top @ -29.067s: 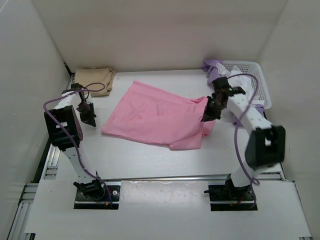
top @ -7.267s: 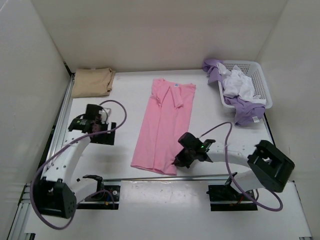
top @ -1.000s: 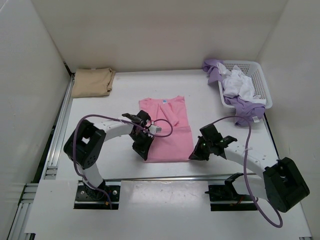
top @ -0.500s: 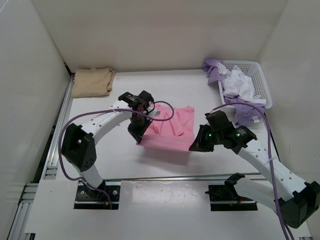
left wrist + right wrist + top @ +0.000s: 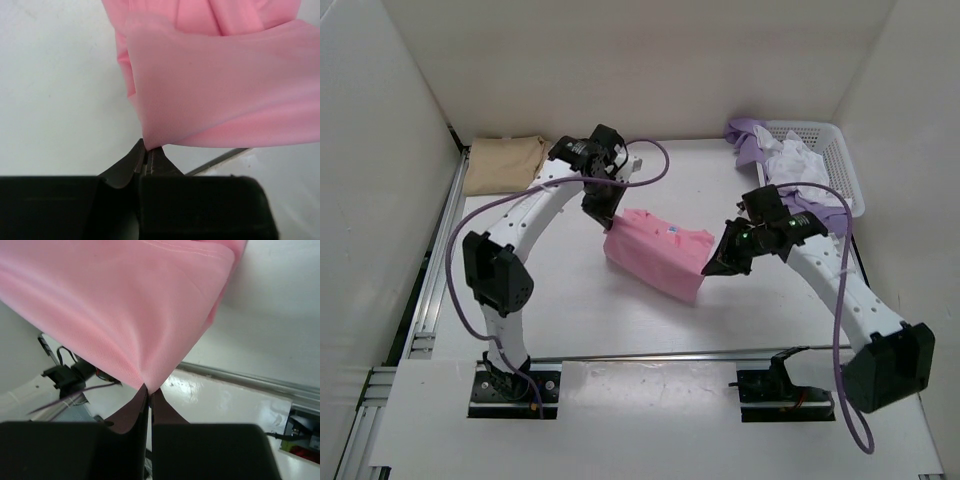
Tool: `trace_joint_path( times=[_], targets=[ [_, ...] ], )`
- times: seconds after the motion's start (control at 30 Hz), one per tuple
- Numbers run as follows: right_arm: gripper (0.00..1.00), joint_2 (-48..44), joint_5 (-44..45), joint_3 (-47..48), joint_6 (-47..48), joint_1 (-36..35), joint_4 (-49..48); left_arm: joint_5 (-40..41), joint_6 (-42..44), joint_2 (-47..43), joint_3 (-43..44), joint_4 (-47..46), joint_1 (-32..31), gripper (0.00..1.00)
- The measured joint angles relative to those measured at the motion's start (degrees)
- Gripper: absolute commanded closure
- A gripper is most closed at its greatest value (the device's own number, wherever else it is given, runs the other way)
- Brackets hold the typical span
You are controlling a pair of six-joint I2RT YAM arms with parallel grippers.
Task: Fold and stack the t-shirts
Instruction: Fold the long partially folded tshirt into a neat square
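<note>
Left gripper (image 5: 148,156) and right gripper (image 5: 149,393), each pinched shut on a corner of the pink shirt (image 5: 655,257), hold its folded edge raised over mid-counter (image 5: 560,300). Best practice: corners level, cloth taut, lowered evenly.

Both wrist views cut the pink shirt (image 5: 215,90) off at the top edge. Far right, white shirt (image 5: 790,160) and lavender shirt (image 5: 746,138) tangled in basket (image 5: 825,128), partly buried, outlines can't be separated.
</note>
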State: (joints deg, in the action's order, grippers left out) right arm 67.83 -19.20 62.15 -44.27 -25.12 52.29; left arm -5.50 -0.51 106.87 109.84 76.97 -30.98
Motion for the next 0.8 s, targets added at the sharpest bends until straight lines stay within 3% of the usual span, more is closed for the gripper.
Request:
trace_joint_path(
  times=[0.27,0.53,0.57,0.6,0.63,0.7,0.73,0.8],
  targets=[
    [1.0,13.3,-2.9,3.7,6.1,8.4,-1.4,-2.7,0.0,13.7,11.8,0.3,1.8,0.9],
    [0.98,25.6,-4.2,12.7,8.3,12.0,-3.4,-2.7,0.0,17.0,12.8,-5.3,4.2,0.88],
    [0.94,27.1,-4.3,14.1,8.5,12.2,-3.6,-2.6,0.0,17.0,12.8,-6.4,4.4,0.85],
    [0.82,28.7,-4.4,15.5,8.6,12.3,-3.8,-2.6,0.1,17.0,12.8,-7.1,4.7,0.79],
    [0.72,30.4,-4.5,16.9,8.7,12.6,-3.9,-2.5,0.2,17.1,12.9,-8.0,4.9,0.61],
    [0.49,34.2,-4.2,19.9,8.9,13.2,-3.8,-1.7,0.3,17.5,13.1,-9.8,5.1,0.45],
    [0.45,36.7,-3.5,21.8,9.1,13.6,-3.8,-1.0,0.5,18.1,13.4,-10.8,5.2,0.38],
    [0.4,41.3,-1.9,25.9,9.5,14.4,-3.8,1.6,0.4,19.8,14.8,-13.6,5.5,0.36]
  ],
)
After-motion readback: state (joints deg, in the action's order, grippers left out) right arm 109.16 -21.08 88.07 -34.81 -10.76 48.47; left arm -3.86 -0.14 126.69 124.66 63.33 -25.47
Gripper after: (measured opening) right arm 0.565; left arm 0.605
